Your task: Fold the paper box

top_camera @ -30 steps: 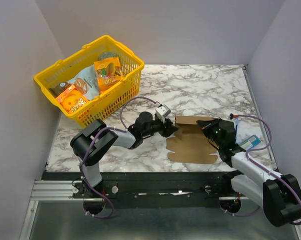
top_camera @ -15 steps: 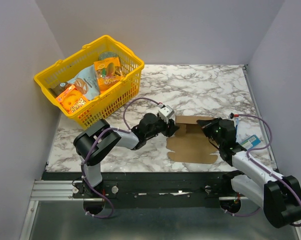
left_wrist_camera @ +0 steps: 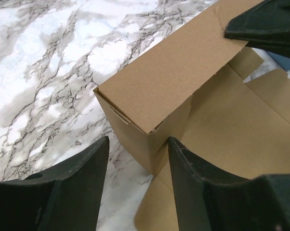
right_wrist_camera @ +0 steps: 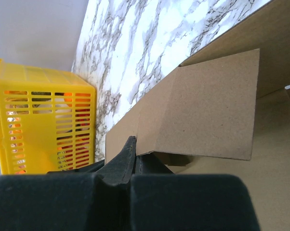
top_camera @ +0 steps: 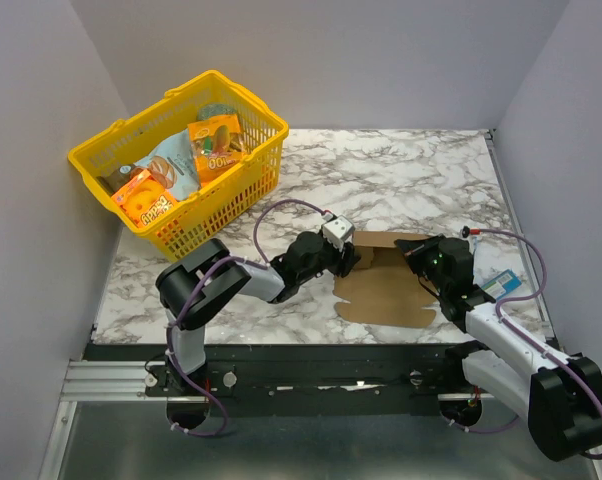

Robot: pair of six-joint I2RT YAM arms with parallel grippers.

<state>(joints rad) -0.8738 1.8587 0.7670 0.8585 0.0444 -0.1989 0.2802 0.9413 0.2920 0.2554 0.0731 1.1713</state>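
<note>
- Lying half folded on the near part of the marble table (top_camera: 401,170): paper box (top_camera: 386,290), one wall raised, the rest flat.
- Spread around the raised wall's corner: left claw (left_wrist_camera: 138,142).
- Pressed together, tips at the raised flap's lower edge: right claw (right_wrist_camera: 132,147).
- Farther back, on the left: yellow basket (top_camera: 216,200) holding snack packs (top_camera: 216,140).

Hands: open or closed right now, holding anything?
Left hand: open, straddling the paper box corner.
Right hand: closed at a flap; grip unclear.

Plain brown paper box (top_camera: 386,290), partly folded, one side upright, flaps flat on marble table (top_camera: 401,170)
</note>
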